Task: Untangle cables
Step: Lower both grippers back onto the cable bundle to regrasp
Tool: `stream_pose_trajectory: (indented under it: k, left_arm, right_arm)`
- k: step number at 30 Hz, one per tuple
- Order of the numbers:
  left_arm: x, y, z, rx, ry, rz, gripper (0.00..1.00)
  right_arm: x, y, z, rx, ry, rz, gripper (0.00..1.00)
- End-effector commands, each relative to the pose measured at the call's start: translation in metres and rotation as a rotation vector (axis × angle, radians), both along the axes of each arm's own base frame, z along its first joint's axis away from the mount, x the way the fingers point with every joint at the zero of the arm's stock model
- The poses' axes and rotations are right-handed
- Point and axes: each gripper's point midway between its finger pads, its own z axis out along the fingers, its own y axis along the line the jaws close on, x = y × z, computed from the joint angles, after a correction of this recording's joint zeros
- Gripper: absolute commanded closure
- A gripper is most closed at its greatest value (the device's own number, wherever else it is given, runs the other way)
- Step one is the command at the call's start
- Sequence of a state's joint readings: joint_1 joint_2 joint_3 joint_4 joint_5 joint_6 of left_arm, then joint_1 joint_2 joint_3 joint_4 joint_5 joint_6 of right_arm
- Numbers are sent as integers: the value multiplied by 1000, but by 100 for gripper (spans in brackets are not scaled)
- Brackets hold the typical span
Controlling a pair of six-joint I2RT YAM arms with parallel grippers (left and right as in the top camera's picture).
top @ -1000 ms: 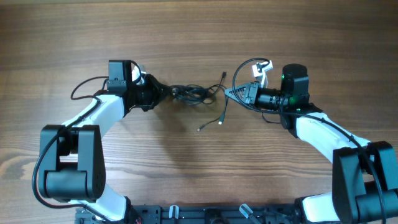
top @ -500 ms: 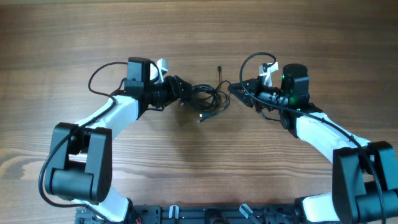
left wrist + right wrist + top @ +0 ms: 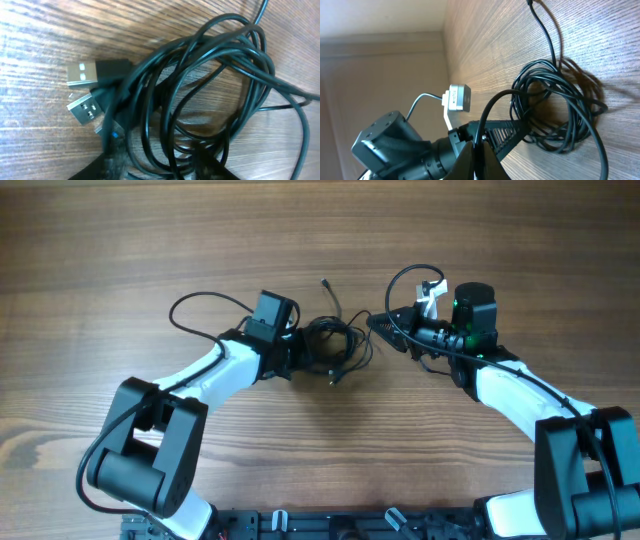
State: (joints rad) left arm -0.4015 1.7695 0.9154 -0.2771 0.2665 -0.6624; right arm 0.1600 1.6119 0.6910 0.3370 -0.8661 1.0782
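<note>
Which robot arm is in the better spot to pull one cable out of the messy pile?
Probably right. The right end effector pinches one strand leading from the cables, so it could pull away. The left end effector sits against the pile, better for holding it.

l gripper (image 3: 307,352) angled inward, prob. parted, r gripper (image 3: 373,324) angled inward, closed

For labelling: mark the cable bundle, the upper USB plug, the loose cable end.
cable bundle (image 3: 137,90): left wrist view, crossing strands.
upper USB plug (image 3: 81,73): left wrist view, silver shell.
loose cable end (image 3: 324,283): overhead view, plug tip.
</note>
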Motion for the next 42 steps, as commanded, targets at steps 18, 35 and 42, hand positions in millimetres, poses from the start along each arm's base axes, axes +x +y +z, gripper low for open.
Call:
stream_pose_trajectory:
  k: [18, 35, 42]
  left_arm:
    - [-24, 19, -6, 125, 93, 12, 53]
    - [37, 53, 51, 187, -94, 12, 55]
    - [23, 56, -2, 235, 45, -48, 40]
  right_arm:
    - [-52, -10, -81, -391, 100, 135, 81]
    - [-23, -1, 1, -425, -142, 198, 46]
    - [-20, 9, -5, -510, -180, 187, 45]
